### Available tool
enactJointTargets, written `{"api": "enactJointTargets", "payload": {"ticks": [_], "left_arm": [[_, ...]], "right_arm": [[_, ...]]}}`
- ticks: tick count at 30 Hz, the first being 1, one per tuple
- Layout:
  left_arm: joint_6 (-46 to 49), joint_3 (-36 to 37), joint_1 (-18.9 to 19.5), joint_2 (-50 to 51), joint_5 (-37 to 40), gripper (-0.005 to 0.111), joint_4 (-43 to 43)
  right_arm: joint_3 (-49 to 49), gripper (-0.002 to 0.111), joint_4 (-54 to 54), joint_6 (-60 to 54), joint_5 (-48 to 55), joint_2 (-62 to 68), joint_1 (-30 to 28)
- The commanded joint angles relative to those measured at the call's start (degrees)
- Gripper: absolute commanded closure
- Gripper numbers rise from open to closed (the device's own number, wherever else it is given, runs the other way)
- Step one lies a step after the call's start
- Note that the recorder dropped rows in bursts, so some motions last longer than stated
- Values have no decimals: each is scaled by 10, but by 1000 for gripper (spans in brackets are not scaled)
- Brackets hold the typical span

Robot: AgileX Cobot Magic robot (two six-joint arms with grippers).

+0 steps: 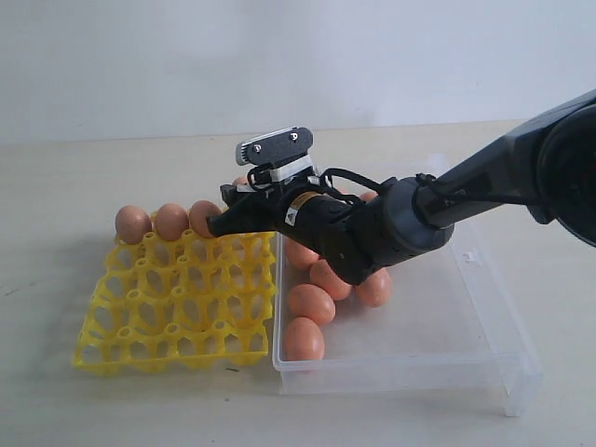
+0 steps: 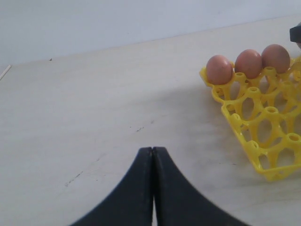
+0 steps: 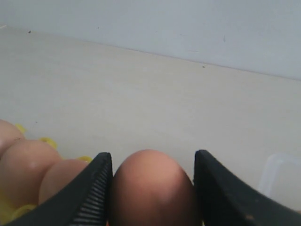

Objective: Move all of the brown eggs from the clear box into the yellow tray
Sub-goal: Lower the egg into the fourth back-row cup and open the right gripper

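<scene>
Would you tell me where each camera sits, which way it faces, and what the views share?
Exterior view: off the arms, looks across the table to a pale wall; yellow tray left, clear box right; right arm reaches in, right end effector at the tray's far row.
Left wrist view: low over the table, faces the tray's corner; the shut left end effector shows.
Right wrist view: faces the wall; the right end effector holds a brown egg.
Shared: all show three eggs seated in the tray.

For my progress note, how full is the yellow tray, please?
Mostly empty: the tray holds three eggs along one edge; its other visible cups are bare.
</scene>
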Motion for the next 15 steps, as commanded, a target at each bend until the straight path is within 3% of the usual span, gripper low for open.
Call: {"api": "enactJointTargets", "payload": {"ticks": [1, 11, 15], "left_arm": [[-3, -2, -3, -3, -4, 107, -2], [-3, -2, -3, -3, -4, 107, -2], [-3, -2, -3, -3, -4, 107, -2]], "right_arm": [[-5, 107, -4, -2, -4, -1, -3], [-5, 62, -18, -2, 3, -1, -3], [-5, 55, -18, -2, 7, -1, -3]]}}
